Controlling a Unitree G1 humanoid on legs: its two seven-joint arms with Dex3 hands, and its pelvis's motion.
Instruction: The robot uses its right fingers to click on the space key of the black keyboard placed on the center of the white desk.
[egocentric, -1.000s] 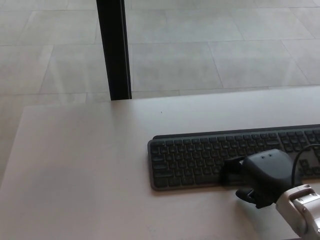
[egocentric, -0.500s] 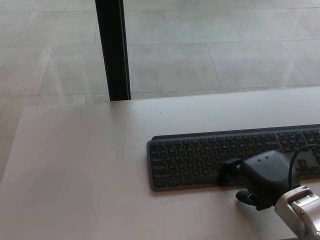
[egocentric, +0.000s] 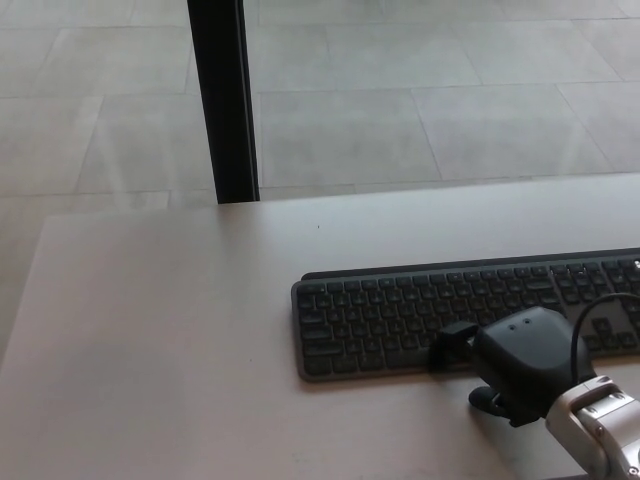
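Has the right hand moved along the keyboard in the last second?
Yes. The right hand has crept slightly toward the left end of the black keyboard, over its front row.

My right hand (egocentric: 515, 365) reached in from the lower right on its silver wrist, back turned up, one black finger (egocentric: 452, 345) stretched forward and low. My left arm stayed out of view.

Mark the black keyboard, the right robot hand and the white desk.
black keyboard (egocentric: 400, 310), head view, upper key rows
right robot hand (egocentric: 515, 362), head view, back of the hand
white desk (egocentric: 170, 330), head view, bare surface left
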